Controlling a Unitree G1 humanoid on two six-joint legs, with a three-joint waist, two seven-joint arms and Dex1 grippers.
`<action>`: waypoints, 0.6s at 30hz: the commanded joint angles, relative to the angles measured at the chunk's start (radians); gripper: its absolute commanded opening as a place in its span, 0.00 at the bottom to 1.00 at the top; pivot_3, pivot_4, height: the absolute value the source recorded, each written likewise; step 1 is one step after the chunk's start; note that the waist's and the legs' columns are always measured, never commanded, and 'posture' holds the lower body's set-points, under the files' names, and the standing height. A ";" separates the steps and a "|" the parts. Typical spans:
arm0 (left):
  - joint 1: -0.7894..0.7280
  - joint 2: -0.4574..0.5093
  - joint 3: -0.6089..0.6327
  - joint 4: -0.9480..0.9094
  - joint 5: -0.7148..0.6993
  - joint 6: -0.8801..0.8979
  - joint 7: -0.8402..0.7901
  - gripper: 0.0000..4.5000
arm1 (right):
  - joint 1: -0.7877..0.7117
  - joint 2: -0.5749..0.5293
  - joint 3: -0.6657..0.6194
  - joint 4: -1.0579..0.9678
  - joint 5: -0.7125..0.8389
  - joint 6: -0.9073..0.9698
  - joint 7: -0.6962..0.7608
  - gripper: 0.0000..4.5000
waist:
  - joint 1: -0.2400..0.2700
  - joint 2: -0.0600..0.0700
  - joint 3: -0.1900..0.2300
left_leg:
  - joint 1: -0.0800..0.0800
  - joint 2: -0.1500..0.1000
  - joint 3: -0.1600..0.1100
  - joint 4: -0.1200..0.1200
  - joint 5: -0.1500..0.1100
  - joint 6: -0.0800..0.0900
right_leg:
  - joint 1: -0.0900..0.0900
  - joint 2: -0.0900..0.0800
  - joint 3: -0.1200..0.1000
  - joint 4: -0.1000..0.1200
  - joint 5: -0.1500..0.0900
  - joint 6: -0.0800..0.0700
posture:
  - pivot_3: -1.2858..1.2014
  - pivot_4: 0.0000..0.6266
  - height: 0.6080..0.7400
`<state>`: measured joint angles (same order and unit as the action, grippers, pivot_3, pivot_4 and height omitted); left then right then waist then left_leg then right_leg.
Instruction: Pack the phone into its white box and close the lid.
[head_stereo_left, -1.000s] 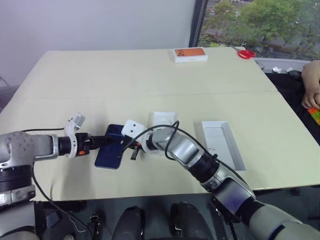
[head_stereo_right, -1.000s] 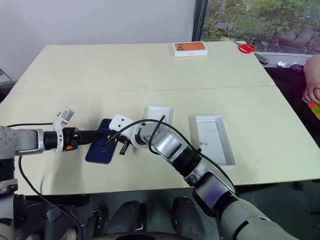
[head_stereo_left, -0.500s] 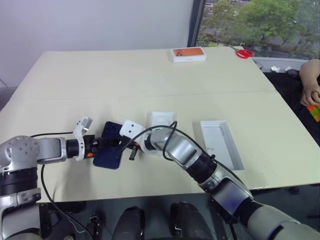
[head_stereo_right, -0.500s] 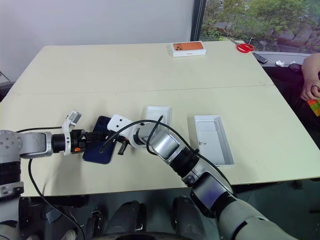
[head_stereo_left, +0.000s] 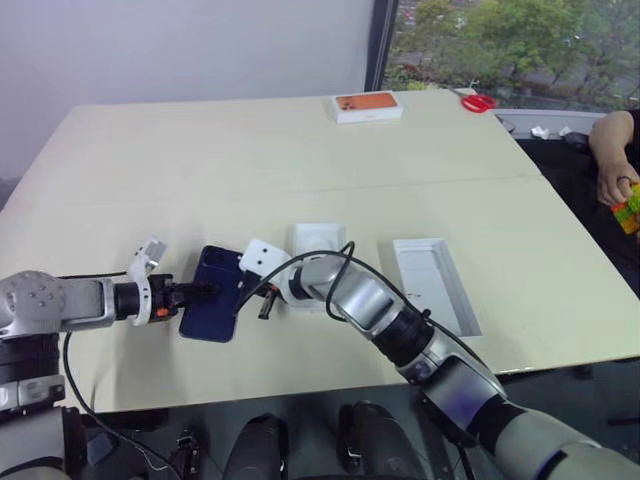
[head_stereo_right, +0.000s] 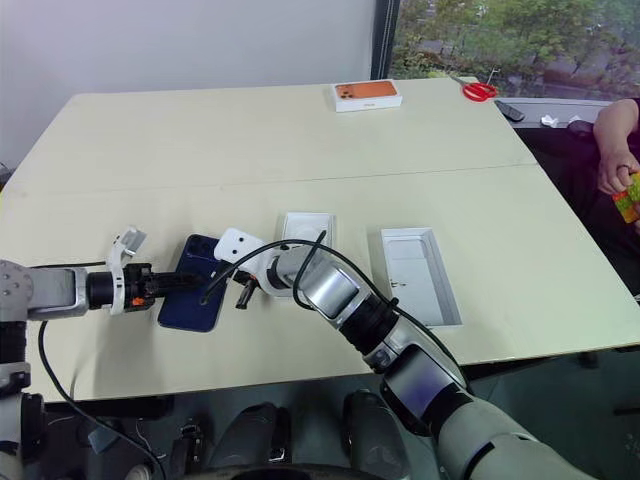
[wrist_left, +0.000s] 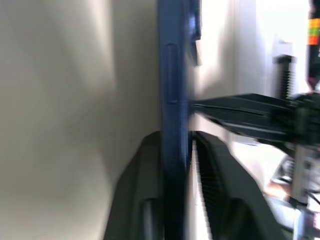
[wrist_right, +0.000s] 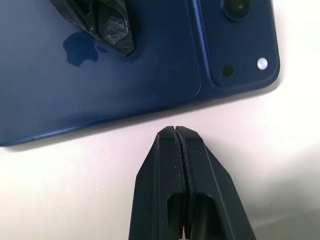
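**Left end effector clamped on the phone's edge; right end effector closed beside it.**
The phone (head_stereo_left: 211, 307) lies back up on the tabletop (head_stereo_left: 250, 160), near the front edge, with the left end effector (wrist_left: 187, 150) pinching its long side between both fingers (one above, one beneath). The right end effector (wrist_right: 176, 145), fingers pressed together and empty, rests just off the phone's opposite long side. The white box (head_stereo_right: 303, 237) lies just beyond; the lid (head_stereo_left: 432, 282) lies open, farther right.
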<state>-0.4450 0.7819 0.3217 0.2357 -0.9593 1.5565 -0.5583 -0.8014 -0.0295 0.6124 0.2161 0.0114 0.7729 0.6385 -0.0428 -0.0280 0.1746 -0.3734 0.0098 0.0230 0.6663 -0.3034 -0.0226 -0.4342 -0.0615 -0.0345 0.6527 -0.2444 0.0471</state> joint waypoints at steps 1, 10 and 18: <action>0.004 0.006 -0.010 0.013 0.036 0.002 -0.016 0.25 | 0.000 -0.001 -0.014 -0.027 -0.012 0.001 0.004 0.00 | 0.000 0.000 0.000 | 0.000 0.000 0.000 0.000 0.000 0.000 | 0.000 0.000 0.000 0.000 0.000 0.000 | 0.52 0.24 1.00; 0.018 0.007 0.022 0.003 0.040 0.015 -0.062 0.01 | -0.017 -0.005 -0.021 -0.058 -0.021 0.012 0.010 0.00 | -0.002 0.000 0.000 | 0.000 0.000 0.000 -0.001 0.000 0.000 | -0.001 0.000 0.000 -0.001 0.000 0.000 | 0.52 0.24 1.00; -0.059 -0.023 0.170 0.016 -0.007 0.045 -0.045 0.01 | -0.070 -0.052 -0.110 -0.226 -0.001 0.105 0.017 0.00 | 0.001 -0.001 0.001 | -0.008 0.001 0.000 -0.003 0.000 -0.001 | -0.010 0.000 0.000 0.000 0.000 0.000 | 0.52 0.24 1.00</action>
<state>-0.4593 0.7643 0.4308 0.2797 -0.9447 1.5868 -0.6113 -0.8344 -0.0762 0.5405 0.0891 -0.0040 0.8534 0.6523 -0.0421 -0.0290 0.1756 -0.3839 0.0105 0.0229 0.6639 -0.3028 -0.0238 -0.4454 -0.0618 -0.0350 0.6524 -0.2442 0.0470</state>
